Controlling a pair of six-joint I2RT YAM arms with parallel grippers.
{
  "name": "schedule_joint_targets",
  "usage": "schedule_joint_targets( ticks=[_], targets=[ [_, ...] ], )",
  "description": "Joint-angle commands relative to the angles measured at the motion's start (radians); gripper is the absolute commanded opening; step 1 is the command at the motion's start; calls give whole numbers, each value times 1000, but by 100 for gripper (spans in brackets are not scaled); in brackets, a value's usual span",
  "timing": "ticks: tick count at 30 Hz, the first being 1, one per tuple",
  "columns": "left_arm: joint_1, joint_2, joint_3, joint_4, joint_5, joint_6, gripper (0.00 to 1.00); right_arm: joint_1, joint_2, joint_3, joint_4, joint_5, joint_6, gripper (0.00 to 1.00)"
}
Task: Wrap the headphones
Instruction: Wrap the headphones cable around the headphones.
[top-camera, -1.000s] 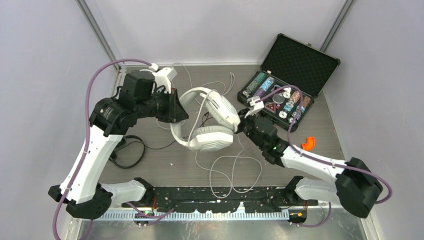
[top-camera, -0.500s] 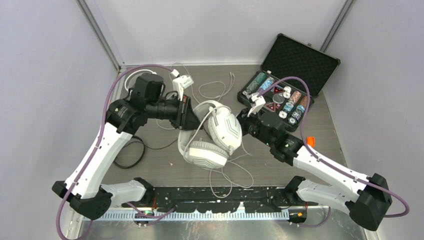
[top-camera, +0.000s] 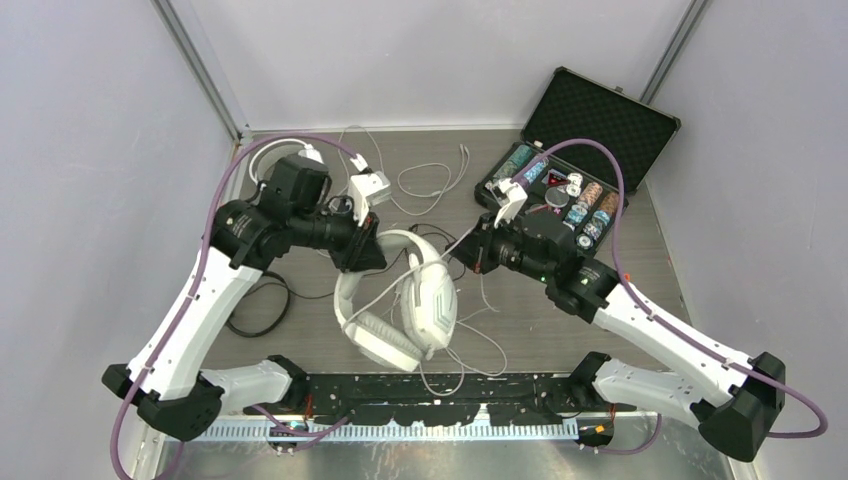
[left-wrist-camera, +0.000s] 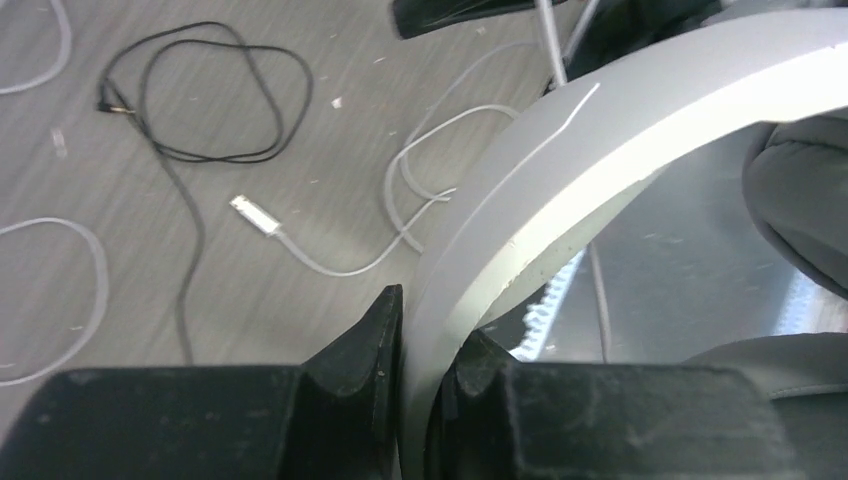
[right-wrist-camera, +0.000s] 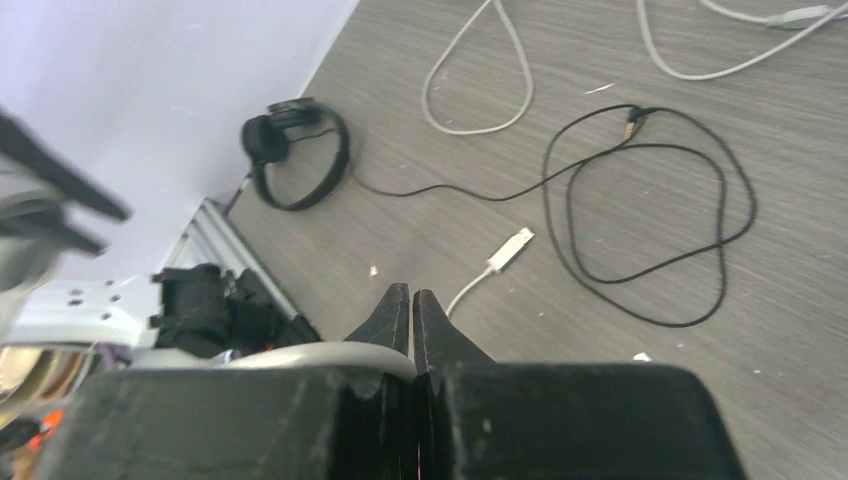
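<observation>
Grey table (top-camera: 320, 335) is carrying everything. Open black case (top-camera: 600, 125) of chips is sitting at the far right corner.

White headset (top-camera: 425, 305) is hanging over the table's near middle between the two arms, with its cups toward the near edge. Left gripper (left-wrist-camera: 425, 330) is clamping its headband, one finger on each side of the band.

Right gripper (right-wrist-camera: 411, 297) is showing its fingers pressed together. White cable (top-camera: 400, 280) is stretching taut from its tip across to the headset, so it appears to be pinching that cable.

Black headset (right-wrist-camera: 295, 150) is lying flat by the left edge, with its black cable (right-wrist-camera: 650, 250) looping over the table. A loose white plug (right-wrist-camera: 510, 248) is lying just beside those loops
</observation>
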Motion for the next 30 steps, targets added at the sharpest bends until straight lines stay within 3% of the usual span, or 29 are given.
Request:
schedule_joint_targets(
  ticks=[1,5,12,30],
  targets=[
    [-22,-48,-20,-82,-66,311,0,-8,-32,73,-95,-134,76,0],
    [-31,-49,-80,-12,-133,352,0,-7,-12,112,-150,-257,117,0],
    [-40,-67,-138,104,-341,375,0,-8,-21,182,-287,-294,131,0],
    [-41,-62,-205,190,-660,392,0,-8,-24,212,-246,-345,245,0]
  ],
)
